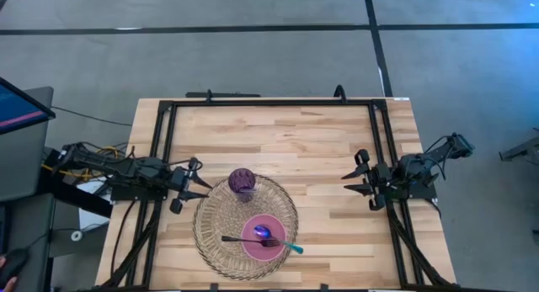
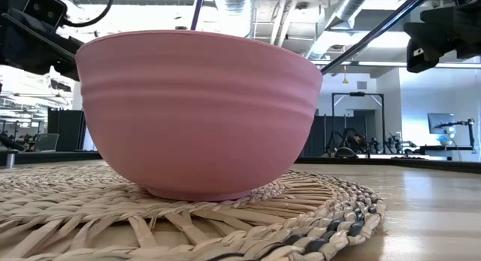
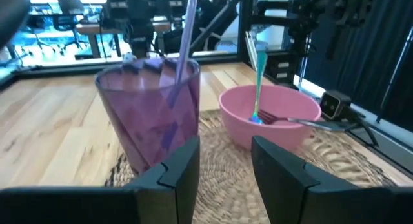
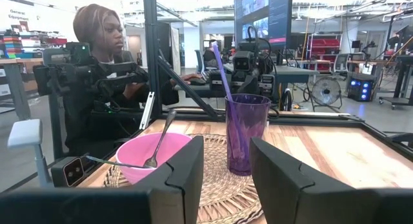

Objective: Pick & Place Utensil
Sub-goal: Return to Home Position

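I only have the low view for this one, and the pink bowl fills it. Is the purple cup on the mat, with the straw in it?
Observer: Yes. The purple cup stands upright on the woven mat beside the pink bowl, and the purple straw is in it.
Operator: What is in the bowl?
Observer: A blue spoon and a metal fork. Both handles reach out over the rim.
Operator: And the grippers?
Observer: The left gripper is open, close to the cup but not touching it. The right gripper is open and well clear of the mat.
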